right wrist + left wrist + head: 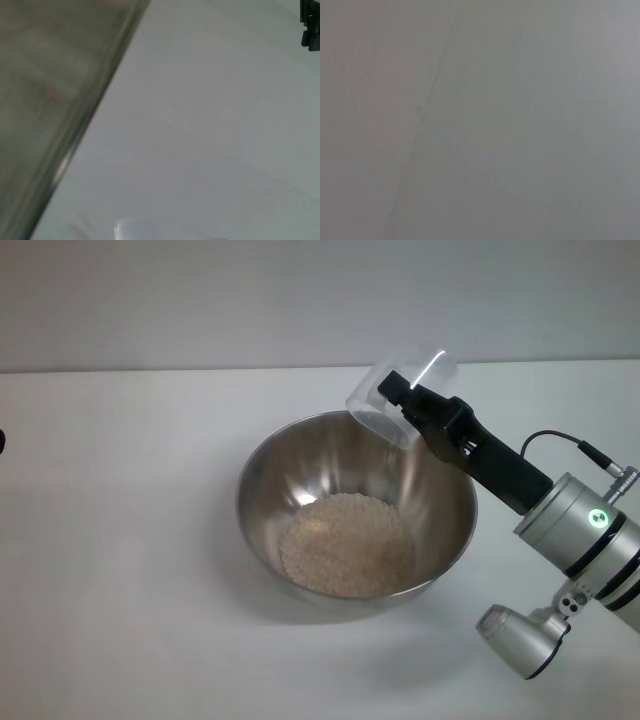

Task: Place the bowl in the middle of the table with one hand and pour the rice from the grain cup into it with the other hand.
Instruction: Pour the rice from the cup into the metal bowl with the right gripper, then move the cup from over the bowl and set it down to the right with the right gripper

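Observation:
The steel bowl [355, 510] stands in the middle of the white table [120, 590], with a pale heap of rice [347, 544] in its bottom. My right gripper [400, 398] is shut on the clear grain cup [400, 395], held tipped on its side over the bowl's far right rim. The cup looks empty. The right wrist view shows a blurred stretch of the bowl's wall [50, 100] beside bare table. Only a dark sliver of my left arm [2, 441] shows at the left edge of the head view; its gripper is out of sight.
The left wrist view shows only a plain grey surface. A dark piece [310, 25] sits at the top right corner of the right wrist view. White tabletop runs all around the bowl.

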`<state>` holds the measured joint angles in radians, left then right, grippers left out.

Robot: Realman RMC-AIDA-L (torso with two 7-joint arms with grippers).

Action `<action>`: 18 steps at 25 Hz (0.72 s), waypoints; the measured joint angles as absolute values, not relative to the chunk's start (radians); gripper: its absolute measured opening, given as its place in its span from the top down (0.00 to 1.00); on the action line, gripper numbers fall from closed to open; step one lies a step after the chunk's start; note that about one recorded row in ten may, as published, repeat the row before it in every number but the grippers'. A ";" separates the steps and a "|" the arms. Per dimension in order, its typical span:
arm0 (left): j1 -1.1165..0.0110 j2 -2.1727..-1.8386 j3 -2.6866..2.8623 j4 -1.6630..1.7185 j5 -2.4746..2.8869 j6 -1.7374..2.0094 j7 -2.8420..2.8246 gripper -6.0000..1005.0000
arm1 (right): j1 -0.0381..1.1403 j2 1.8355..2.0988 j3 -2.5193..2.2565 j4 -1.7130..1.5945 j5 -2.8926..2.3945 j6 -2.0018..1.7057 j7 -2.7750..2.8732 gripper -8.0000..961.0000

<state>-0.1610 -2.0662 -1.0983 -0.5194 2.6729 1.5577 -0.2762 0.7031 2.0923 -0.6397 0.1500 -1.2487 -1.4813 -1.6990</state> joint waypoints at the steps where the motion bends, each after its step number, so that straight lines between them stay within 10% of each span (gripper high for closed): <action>1: -0.161 -2.066 -1.098 -0.519 2.673 1.558 -0.276 0.82 | 0.703 2.092 -0.640 0.150 -1.249 -1.482 -1.702 0.98; 18: -0.165 -2.066 -1.098 -0.520 2.674 1.559 -0.276 0.82 | 0.692 2.092 -0.500 0.215 -1.255 -1.558 -1.532 0.98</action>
